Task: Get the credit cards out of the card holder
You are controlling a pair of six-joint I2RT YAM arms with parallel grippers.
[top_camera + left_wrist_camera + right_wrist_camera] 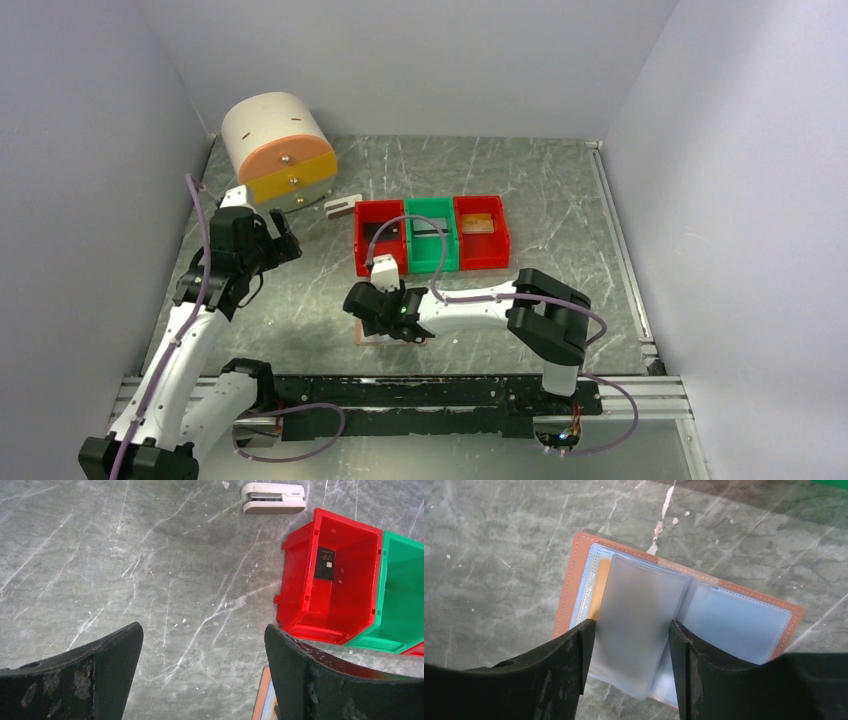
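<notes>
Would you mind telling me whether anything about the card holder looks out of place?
Yes: a frosted pocket leaf stands raised off the open card holder, between the fingers of the right tool, rather than lying flat like the other pockets. Nothing looks damaged.

We see the card holder (724,625) as matt tan stitched leather with frosted pale-blue plastic pockets; under it, the worktop (489,545) looks smooth, grey-veined, stone-like.

From above the holder (372,340) is mostly buried under the right tool (388,318); up close the middle pocket (639,620) is a blur, orange card (599,592) barely peeking out
</notes>
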